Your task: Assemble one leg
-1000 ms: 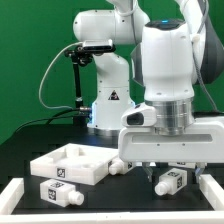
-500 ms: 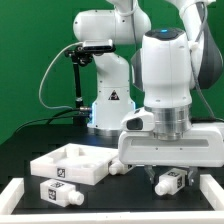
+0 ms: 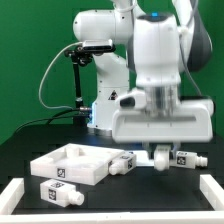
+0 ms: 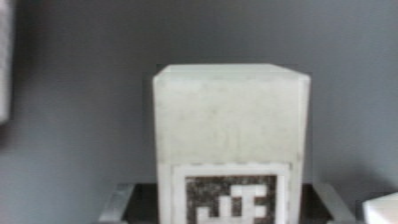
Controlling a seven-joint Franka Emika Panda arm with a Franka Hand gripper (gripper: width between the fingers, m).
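Observation:
My gripper is shut on one leg, a small white block with a black-and-white tag, and holds it lying sideways just above the black table, toward the exterior view's right. In the wrist view the same leg stands out from between my fingers, its tag down between the jaws of the gripper. A second leg lies against the white square tabletop. A third leg lies in front of the tabletop at the exterior view's left.
A white rail edges the table's front, with another piece at the exterior view's right. The robot base and a black stand are behind. A white edge shows at the wrist view's border.
The gripper has risen from the table and shifted toward the exterior view's left, taking the held leg up with it. The other legs and the tabletop have not moved.

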